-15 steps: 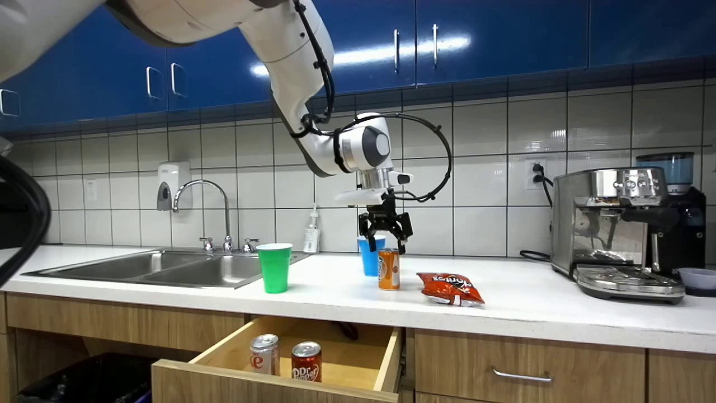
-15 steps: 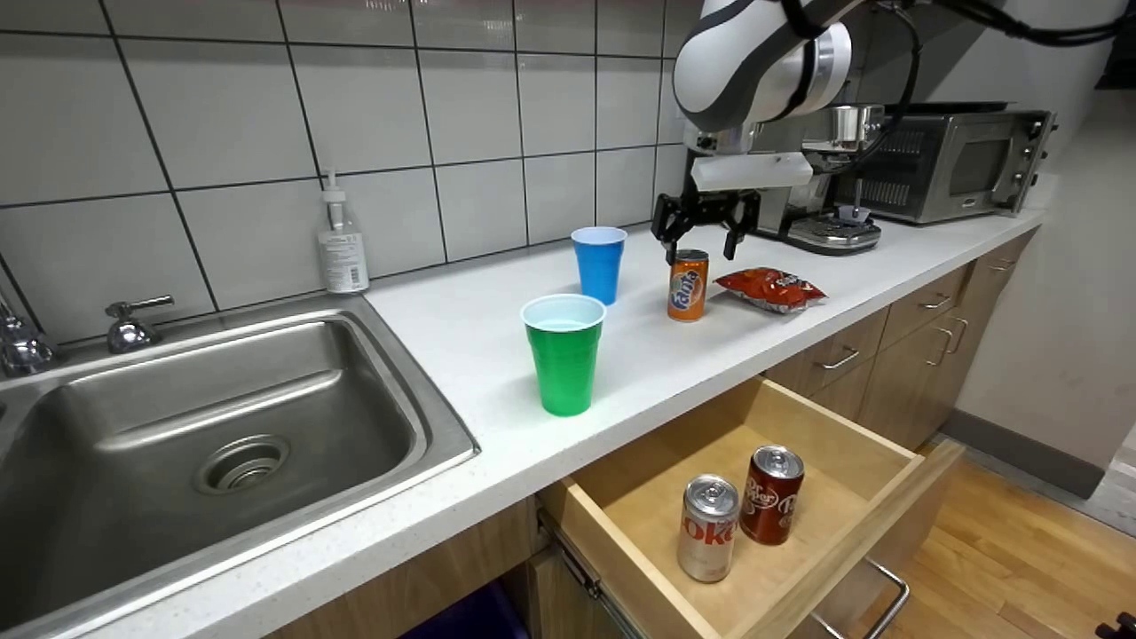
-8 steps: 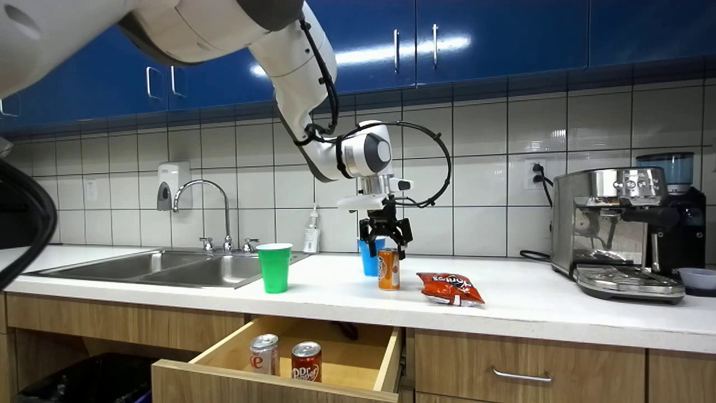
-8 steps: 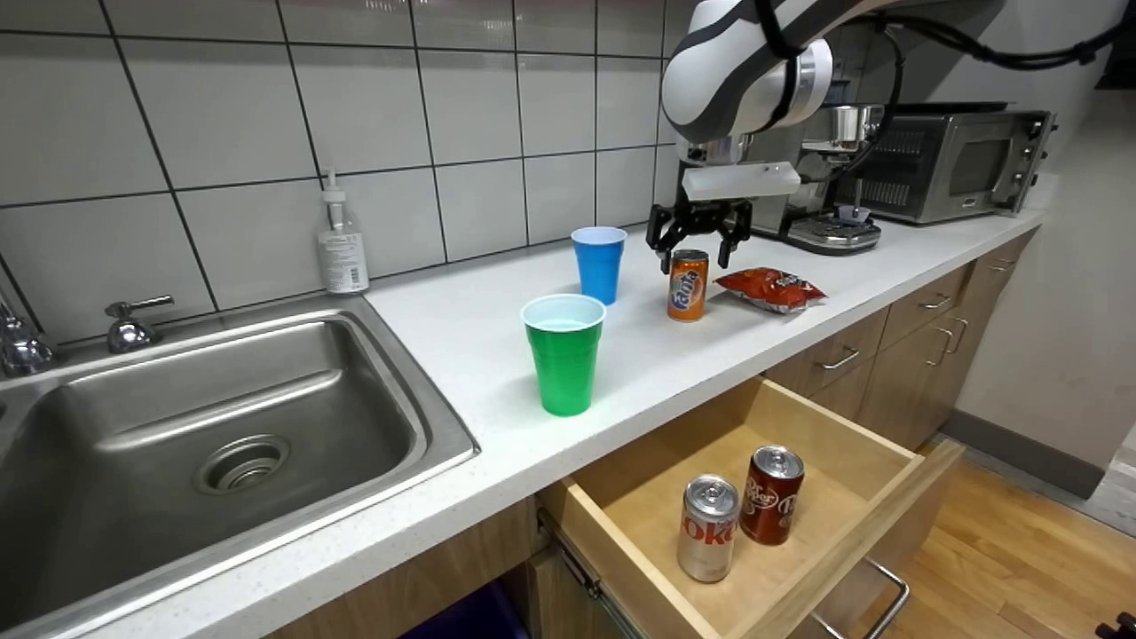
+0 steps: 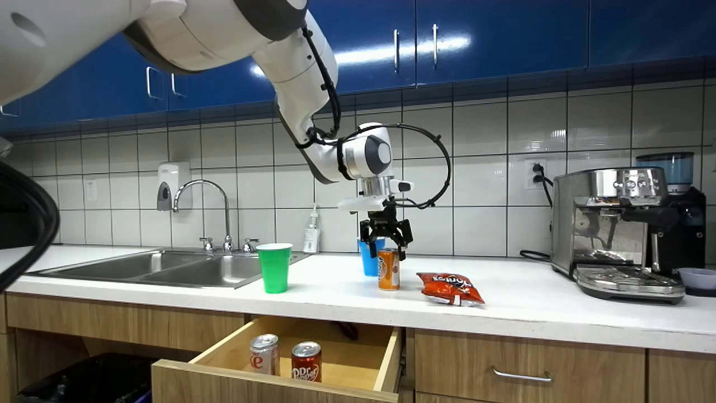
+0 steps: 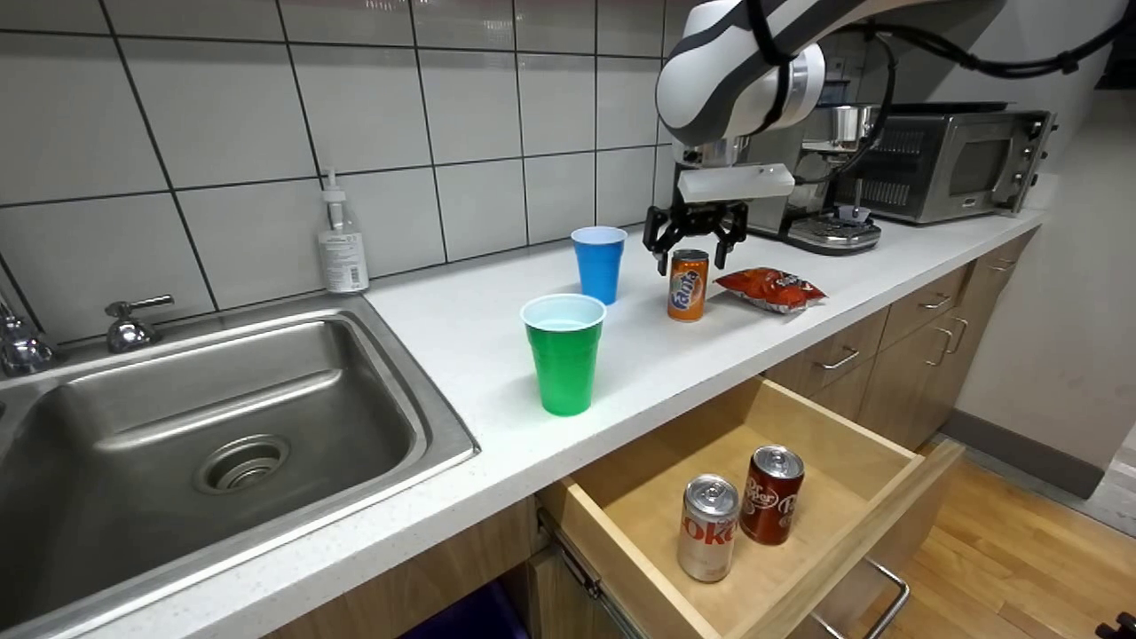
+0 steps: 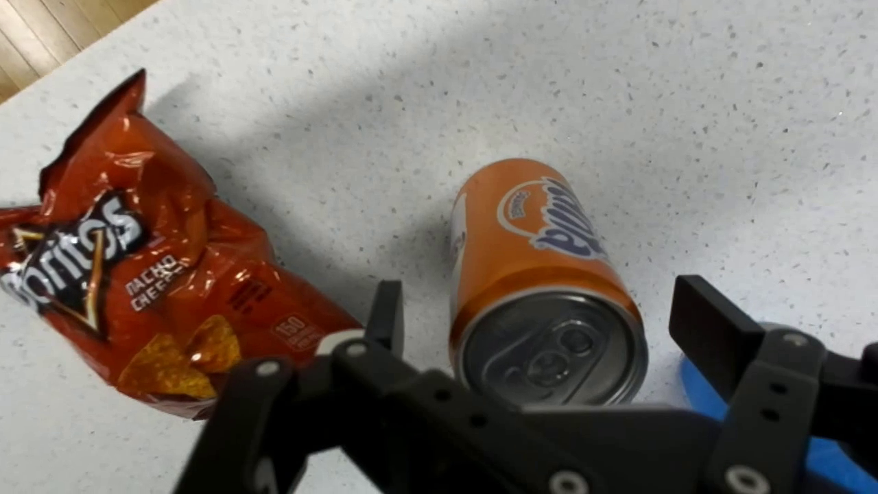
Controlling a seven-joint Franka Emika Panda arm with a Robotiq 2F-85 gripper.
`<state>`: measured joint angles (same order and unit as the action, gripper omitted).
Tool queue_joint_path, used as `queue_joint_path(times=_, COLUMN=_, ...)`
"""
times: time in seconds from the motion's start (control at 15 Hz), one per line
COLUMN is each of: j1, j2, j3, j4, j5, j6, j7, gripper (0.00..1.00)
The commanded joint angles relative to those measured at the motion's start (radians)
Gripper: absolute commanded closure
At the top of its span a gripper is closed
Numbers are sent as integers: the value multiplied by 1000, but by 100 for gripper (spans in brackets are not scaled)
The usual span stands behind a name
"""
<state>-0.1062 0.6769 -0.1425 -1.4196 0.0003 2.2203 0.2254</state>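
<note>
White speckled countertop (image 6: 470, 355), grey-white tile backsplash (image 6: 373, 106) behind, blue cabinets (image 5: 503, 39) overhead, wood floor (image 6: 1021, 550) below. Steel sink (image 6: 133, 497) set in toward one end; espresso machine (image 5: 609, 224) and silver countertop oven (image 6: 950, 169) toward the other. Drawer (image 6: 839, 497) under the counter is pulled out, silver Coke can (image 6: 708, 528) and Dr Pepper can (image 6: 772, 494) upright in it.

Green cup (image 6: 565, 364) stands near the sink, pump bottle (image 6: 343, 244) at the sink's rear corner. Tight around the gripper (image 7: 542, 319): red Doritos Nacho Cheese bag (image 7: 171, 261) lies just beside one finger (image 7: 386, 319); blue cup (image 6: 600, 271) is upright near the other, partly hidden behind it in the wrist view. Can't tell if bag or cup is touched.

Orange Fanta can (image 7: 528, 226) stands on the counter between bag and blue cup. Lid up, long axis vertical, logo facing the sink end. Gripper points down over it, spread wide, one finger each side of the lid, counter showing in both gaps. Tips look about level with the can top in both exterior views.
</note>
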Motion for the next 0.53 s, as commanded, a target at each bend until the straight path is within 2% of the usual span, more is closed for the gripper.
queue_joint_path(times=0.0, j1=-9, j2=34, j3=4, j4=68, j5=11, j6=-42, j7=4, gripper=0)
queue_joint_path(times=0.07, j1=-10, j2=37, j3=4, j4=71, j5=11, j6=-42, j7=3, gripper=0)
queue_joint_path(times=0.13, j1=-9, j2=39, j3=5, j4=70, j5=10, j6=-38, j7=0, gripper=25)
queue_joint_path(times=0.2, j1=-9, j2=40, j3=5, j4=71, j5=10, j6=-37, j7=-1, gripper=26)
queue_joint_path(times=0.47, j1=-10, j2=45, j3=5, j4=77, j5=11, j6=-36, j7=-1, gripper=60)
